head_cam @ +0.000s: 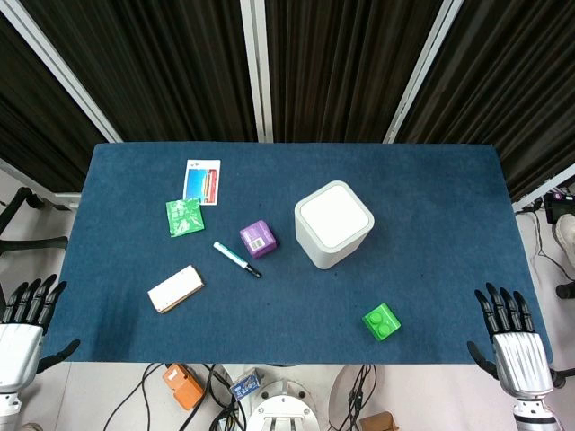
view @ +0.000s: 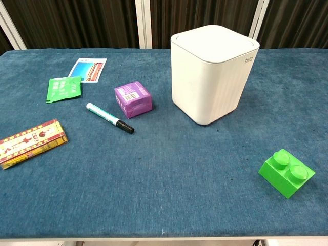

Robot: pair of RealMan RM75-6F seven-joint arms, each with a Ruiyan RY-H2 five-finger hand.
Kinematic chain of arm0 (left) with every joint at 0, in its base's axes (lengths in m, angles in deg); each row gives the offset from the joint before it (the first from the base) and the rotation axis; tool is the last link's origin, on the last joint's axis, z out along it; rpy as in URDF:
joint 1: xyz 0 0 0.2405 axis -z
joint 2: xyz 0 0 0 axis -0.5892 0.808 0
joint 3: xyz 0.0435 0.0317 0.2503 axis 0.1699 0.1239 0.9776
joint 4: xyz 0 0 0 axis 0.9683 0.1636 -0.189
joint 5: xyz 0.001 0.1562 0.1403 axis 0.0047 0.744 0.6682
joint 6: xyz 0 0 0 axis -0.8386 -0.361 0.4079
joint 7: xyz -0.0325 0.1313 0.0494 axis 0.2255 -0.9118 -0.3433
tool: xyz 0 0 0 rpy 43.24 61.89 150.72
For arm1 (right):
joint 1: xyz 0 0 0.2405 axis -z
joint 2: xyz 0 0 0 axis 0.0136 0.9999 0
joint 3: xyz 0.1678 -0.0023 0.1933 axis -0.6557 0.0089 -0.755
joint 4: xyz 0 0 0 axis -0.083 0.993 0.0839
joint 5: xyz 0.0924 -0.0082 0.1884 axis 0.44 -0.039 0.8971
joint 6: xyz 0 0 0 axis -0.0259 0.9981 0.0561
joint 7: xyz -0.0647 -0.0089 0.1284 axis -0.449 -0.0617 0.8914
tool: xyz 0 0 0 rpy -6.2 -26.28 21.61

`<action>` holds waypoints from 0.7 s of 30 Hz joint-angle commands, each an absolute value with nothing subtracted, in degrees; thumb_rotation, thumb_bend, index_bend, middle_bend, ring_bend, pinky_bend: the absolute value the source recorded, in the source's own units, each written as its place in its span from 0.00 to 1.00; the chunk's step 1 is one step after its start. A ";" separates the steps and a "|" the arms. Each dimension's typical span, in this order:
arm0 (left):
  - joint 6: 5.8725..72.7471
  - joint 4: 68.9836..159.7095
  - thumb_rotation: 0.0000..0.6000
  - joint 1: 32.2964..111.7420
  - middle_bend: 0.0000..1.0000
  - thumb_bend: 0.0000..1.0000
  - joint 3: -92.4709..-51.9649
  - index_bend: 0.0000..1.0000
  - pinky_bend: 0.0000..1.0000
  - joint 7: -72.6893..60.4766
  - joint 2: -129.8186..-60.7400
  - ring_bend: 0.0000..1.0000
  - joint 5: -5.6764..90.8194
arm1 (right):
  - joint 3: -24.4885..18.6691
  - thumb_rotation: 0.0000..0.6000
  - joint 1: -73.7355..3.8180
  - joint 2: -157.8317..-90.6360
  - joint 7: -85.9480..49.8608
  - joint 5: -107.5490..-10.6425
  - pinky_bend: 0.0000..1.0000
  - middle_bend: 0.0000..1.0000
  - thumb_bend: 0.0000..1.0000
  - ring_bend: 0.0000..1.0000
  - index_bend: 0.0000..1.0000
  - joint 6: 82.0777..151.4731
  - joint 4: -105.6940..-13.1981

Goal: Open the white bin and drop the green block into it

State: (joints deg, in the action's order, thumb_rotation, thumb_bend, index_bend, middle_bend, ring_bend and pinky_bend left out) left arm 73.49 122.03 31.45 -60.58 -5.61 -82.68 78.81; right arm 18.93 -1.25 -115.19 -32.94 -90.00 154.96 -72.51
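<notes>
The white bin [head_cam: 333, 224] [view: 212, 73] stands right of the table's middle with its lid down. The green block [head_cam: 382, 321] [view: 286, 172], with two round studs on top, lies near the front edge, to the right of the bin. My left hand [head_cam: 24, 327] hangs off the front left corner of the table, fingers spread and holding nothing. My right hand [head_cam: 514, 339] is over the front right corner, fingers spread too, well right of the green block. Neither hand shows in the chest view.
On the blue cloth table [head_cam: 431, 189] lie a purple box [head_cam: 258, 238] [view: 133, 99], a marker pen [head_cam: 236, 259] [view: 109, 118], a green packet [head_cam: 184, 215] [view: 64, 88], a card [head_cam: 202, 181] [view: 87, 69] and a long snack box [head_cam: 175, 288] [view: 32, 142], all left of the bin.
</notes>
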 commanded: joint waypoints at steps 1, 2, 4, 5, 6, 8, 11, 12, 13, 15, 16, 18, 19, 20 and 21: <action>73.52 122.05 1.00 31.43 0.00 0.07 -60.59 0.00 0.01 -5.57 -82.62 0.00 78.82 | 18.00 1.00 -1.10 -115.02 -33.35 -90.08 0.00 0.00 0.38 0.00 0.00 153.62 -72.91; 73.60 122.02 1.00 31.39 0.00 0.07 -60.59 0.00 0.01 -5.58 -82.64 0.00 78.86 | 17.85 1.00 -1.10 -115.04 -33.43 -90.48 0.00 0.00 0.38 0.00 0.00 153.42 -72.95; 73.82 121.95 1.00 31.30 0.00 0.07 -60.51 0.00 0.01 -5.62 -82.70 0.00 79.10 | 17.40 1.00 -1.22 -115.21 -33.43 -91.58 0.00 0.00 0.38 0.00 0.00 153.08 -73.02; 73.84 121.89 1.00 31.23 0.00 0.07 -60.43 0.00 0.01 -5.66 -82.79 0.00 79.15 | 17.00 1.00 -1.56 -115.30 -33.57 -92.24 0.00 0.00 0.38 0.00 0.00 152.66 -73.19; 73.80 121.88 1.00 31.20 0.00 0.07 -60.38 0.00 0.01 -5.70 -82.83 0.00 79.16 | 16.60 1.00 -2.02 -115.25 -33.76 -92.65 0.00 0.00 0.38 0.00 0.00 152.07 -73.62; 73.76 121.83 1.00 31.22 0.00 0.07 -60.24 0.00 0.01 -5.90 -82.92 0.00 79.43 | 15.29 1.00 -4.11 -114.30 -34.95 -93.27 0.00 0.00 0.38 0.00 0.00 149.36 -76.08; 73.79 121.75 1.00 31.24 0.00 0.07 -60.20 0.00 0.01 -6.08 -82.98 0.00 79.65 | 12.27 1.00 -8.79 -111.49 -38.62 -92.54 0.00 0.00 0.38 0.00 0.00 142.93 -82.61; 73.75 121.76 1.00 31.25 0.00 0.07 -60.22 0.00 0.01 -6.13 -82.98 0.00 79.61 | 11.20 1.00 -10.38 -110.48 -40.01 -91.55 0.00 0.00 0.38 0.00 0.00 140.35 -85.18; 73.70 121.79 1.00 31.27 0.00 0.07 -60.27 0.00 0.01 -6.13 -82.97 0.00 79.53 | 10.01 1.00 -12.04 -109.55 -41.50 -90.51 0.00 0.00 0.38 0.00 0.00 137.83 -87.59; 73.58 121.93 1.00 31.33 0.00 0.07 -60.49 0.00 0.01 -6.00 -82.90 0.00 79.21 | 6.69 1.00 -15.79 -108.30 -45.51 -87.62 0.00 0.00 0.38 0.00 0.00 132.69 -91.97; 73.49 121.98 1.00 31.38 0.00 0.08 -60.58 0.00 0.01 -5.92 -82.86 0.00 79.05 | 5.17 1.00 -17.32 -108.14 -47.28 -86.05 0.00 0.00 0.38 0.00 0.00 130.73 -93.42; 73.14 122.09 1.00 31.50 0.00 0.08 -60.70 0.00 0.01 -5.67 -82.71 0.00 78.72 | 1.59 1.00 -20.79 -108.43 -50.84 -81.93 0.00 0.00 0.38 0.00 0.00 126.64 -95.91; 73.02 122.13 1.00 31.54 0.00 0.08 -60.75 0.00 0.01 -5.56 -82.64 0.00 78.57 | 0.20 1.00 -22.15 -108.74 -51.98 -79.95 0.00 0.00 0.38 0.00 0.00 125.08 -96.66; 72.90 122.15 1.00 31.57 0.00 0.08 -60.82 0.00 0.01 -5.44 -82.56 0.00 78.40 | -1.43 1.00 -23.87 -109.16 -53.39 -77.36 0.00 0.00 0.38 0.00 0.00 123.16 -97.39; 72.86 122.18 1.00 31.59 0.00 0.08 -60.86 0.00 0.01 -5.31 -82.50 0.00 78.31 | -2.46 1.00 -25.08 -109.49 -54.30 -75.52 0.00 0.02 0.38 0.00 0.00 121.84 -97.75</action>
